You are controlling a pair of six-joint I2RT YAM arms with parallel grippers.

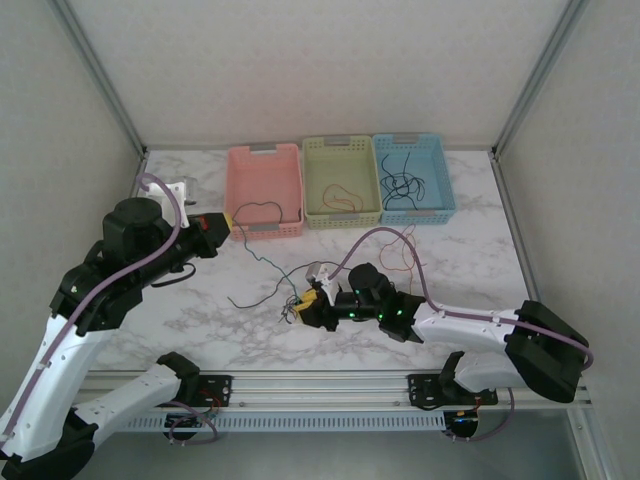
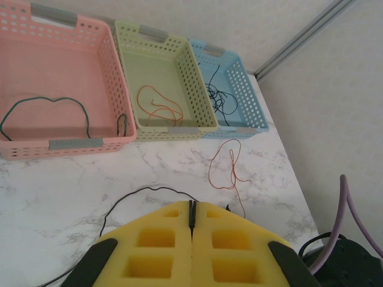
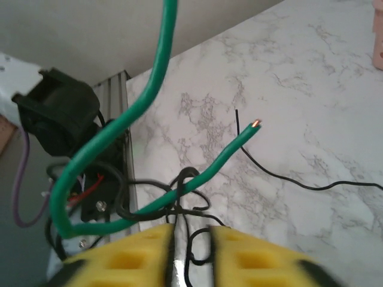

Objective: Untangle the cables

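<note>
While the left gripper (image 2: 191, 210) is hovering near the front of the pink basket (image 2: 60, 143), its yellow pads are pressing flat together and pinching the end of a thin green cable (image 2: 137, 192). That cable is running through the air to the right gripper.

Seen from above, the right gripper (image 1: 306, 300) is reaching low over the near middle of the table. Through its wrist camera, its yellow pads are standing almost together, leaving only a narrow slit. They are clamping a small knot (image 3: 182, 186), where black strands are looping around the green cable (image 3: 149, 101). The green cable is rising from the knot in a wide loop towards the camera. Its other end is poking out over the table and showing a bare copper tip.

Three baskets are sitting side by side along the far edge. A dark green cable (image 2: 45, 100) is lying curled in the pink basket. An orange-red cable (image 2: 158, 104) is lying in the green basket (image 2: 179, 129). Several black cables (image 2: 218, 98) are lying in the blue basket (image 2: 254, 113).

One more loose orange-red strand (image 2: 230, 167) is lying on the table in front of the blue basket, well apart from both grippers
</note>
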